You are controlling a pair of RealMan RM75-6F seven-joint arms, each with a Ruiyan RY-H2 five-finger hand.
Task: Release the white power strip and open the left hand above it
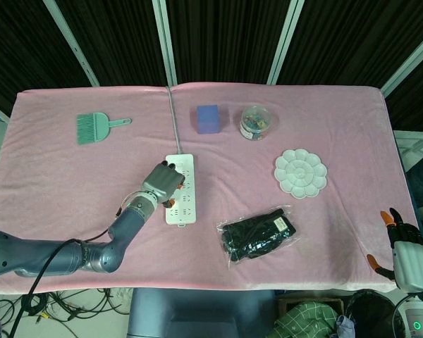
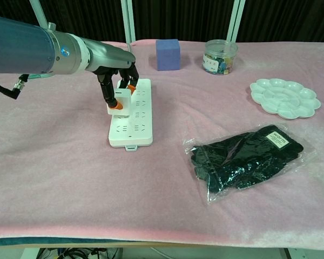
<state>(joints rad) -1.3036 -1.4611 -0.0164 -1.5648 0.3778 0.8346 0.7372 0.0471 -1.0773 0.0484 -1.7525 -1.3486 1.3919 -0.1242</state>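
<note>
Here, the pink cloth-covered table [image 1: 70,176] spreads wide beneath everything, and the robot's grey left arm [image 1: 63,255] reaches in over its near edge. The white rectangular power strip [image 2: 134,123] lies flat on the cloth, running away from the robot, its grey cable [image 1: 173,120] leading off beyond the fingertips toward the far edge. The left hand [image 1: 162,184] sits on the strip's left side; its dark orange-tipped fingers [image 2: 112,102] point downward and appear to grip a small white plug at the strip's top face, so the hand looks to be grasping the plug, not the strip itself, though the exact contact is hard to make out.

Well to the right of those fingers lies a clear plastic bag of black gloves [image 2: 247,159], bearing a small white label whose writing reads "warm". Farther right stands a white flower-shaped paint palette [image 1: 300,172]. Well off to the fingers' left rests a green hand brush [image 1: 97,127]. Beyond the fingertips sit a blue cube-shaped block [image 2: 168,54] and, right of it, a clear round tub of coloured clips [image 2: 220,56].

The right hand [image 1: 402,246] hangs off the table's near right corner, well apart from everything, its orange-tipped fingers spread and holding nothing.
</note>
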